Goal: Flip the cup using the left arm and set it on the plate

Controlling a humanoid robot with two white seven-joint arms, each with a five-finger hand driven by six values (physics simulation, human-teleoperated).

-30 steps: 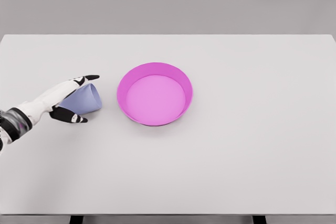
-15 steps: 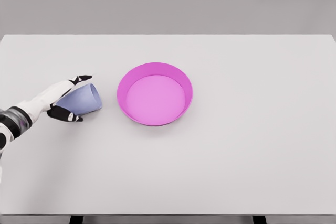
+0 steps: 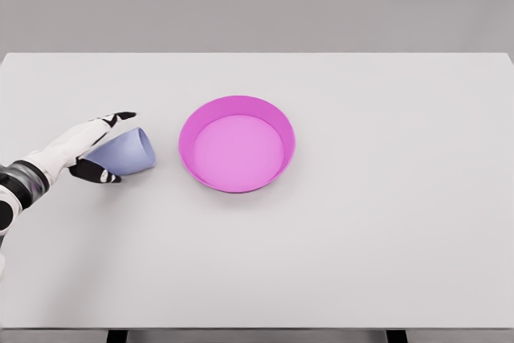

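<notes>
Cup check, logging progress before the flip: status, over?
Left robot hand open around cup's base, no firm grasp seen. Cup on its side, left of plate. Plate holds nothing. Path clear.

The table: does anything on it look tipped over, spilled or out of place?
Yes: the pale blue cup lies on its side on the white table, left of the pink plate, its mouth facing the plate. Nothing looks spilled. The left hand is at the cup's narrow end, fingers spread around it; I cannot tell whether they touch it.
</notes>
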